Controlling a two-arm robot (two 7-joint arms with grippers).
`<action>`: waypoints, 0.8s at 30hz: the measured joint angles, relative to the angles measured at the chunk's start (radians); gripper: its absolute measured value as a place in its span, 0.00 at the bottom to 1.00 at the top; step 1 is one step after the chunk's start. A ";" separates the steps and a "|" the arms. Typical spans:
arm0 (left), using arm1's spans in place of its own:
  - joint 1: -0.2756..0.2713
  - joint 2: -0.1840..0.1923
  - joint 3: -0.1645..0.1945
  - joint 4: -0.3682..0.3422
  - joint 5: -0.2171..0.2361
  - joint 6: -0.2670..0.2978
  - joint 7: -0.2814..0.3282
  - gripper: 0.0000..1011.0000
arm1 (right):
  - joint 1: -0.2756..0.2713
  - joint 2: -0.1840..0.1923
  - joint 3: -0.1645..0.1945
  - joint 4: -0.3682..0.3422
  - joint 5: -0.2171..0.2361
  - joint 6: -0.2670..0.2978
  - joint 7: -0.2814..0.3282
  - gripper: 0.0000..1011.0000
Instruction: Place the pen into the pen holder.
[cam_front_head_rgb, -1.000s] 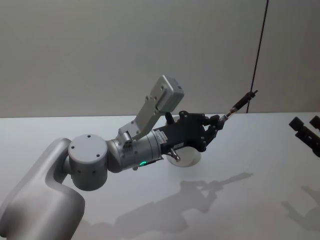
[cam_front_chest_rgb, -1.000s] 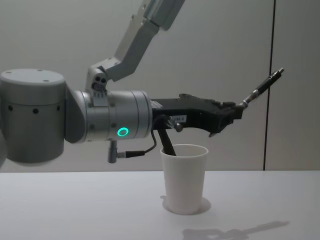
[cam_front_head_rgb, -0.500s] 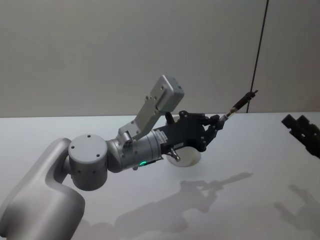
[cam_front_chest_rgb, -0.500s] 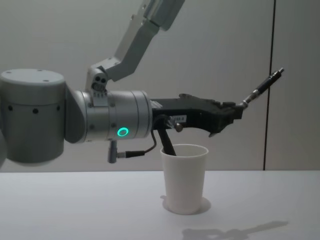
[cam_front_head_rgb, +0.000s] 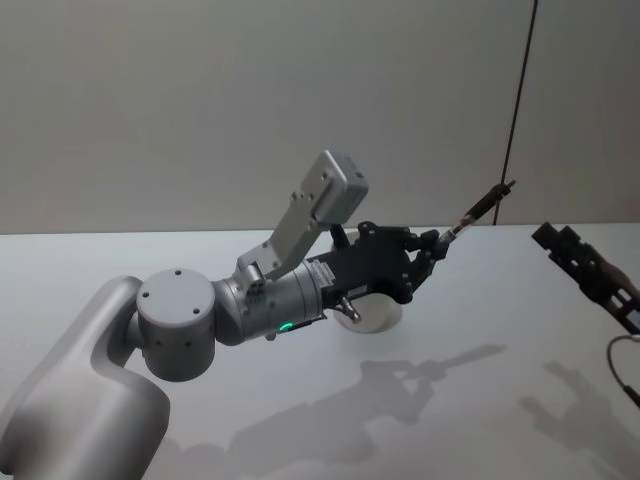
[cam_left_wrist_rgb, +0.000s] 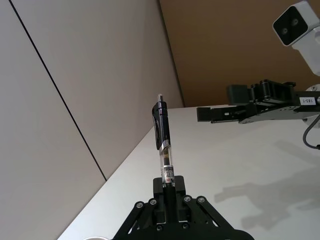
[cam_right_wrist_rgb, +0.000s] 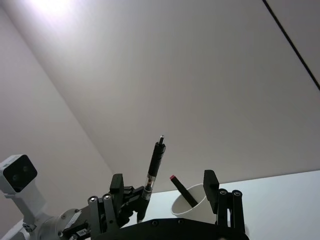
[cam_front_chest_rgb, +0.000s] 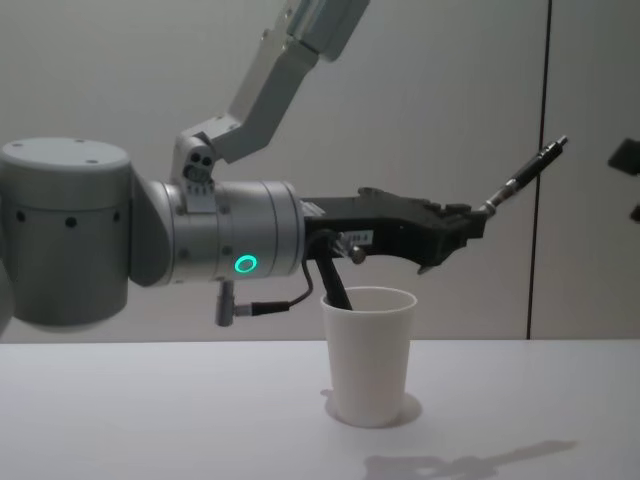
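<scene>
The white pen holder (cam_front_chest_rgb: 370, 352) stands on the pale tabletop (cam_front_chest_rgb: 150, 420). Above it, the left gripper's (cam_front_chest_rgb: 478, 222) fingers clamp the pen (cam_front_chest_rgb: 525, 176), which is angled up toward a plain grey wall (cam_front_chest_rgb: 430, 90). The right gripper (cam_front_head_rgb: 556, 238) hovers to the right, fingers apart.

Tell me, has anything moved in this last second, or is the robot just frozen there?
The right claw, open, has slid in from the right toward the pen and now shows at the chest view's right edge. Nothing was grabbed or let go. The left claw stays shut on the pen, held slanted and higher than the white pen holder, which hasn't moved.
</scene>
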 joint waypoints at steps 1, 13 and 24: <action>0.000 0.000 0.000 0.000 0.000 0.000 0.000 0.13 | 0.006 -0.003 -0.004 0.006 0.002 0.002 0.004 0.99; 0.000 0.000 0.000 0.000 0.000 0.000 0.000 0.13 | 0.053 -0.030 -0.037 0.049 0.021 0.015 0.028 0.99; 0.000 0.000 0.000 0.000 0.000 0.000 0.000 0.13 | 0.093 -0.051 -0.061 0.083 0.028 0.017 0.028 0.99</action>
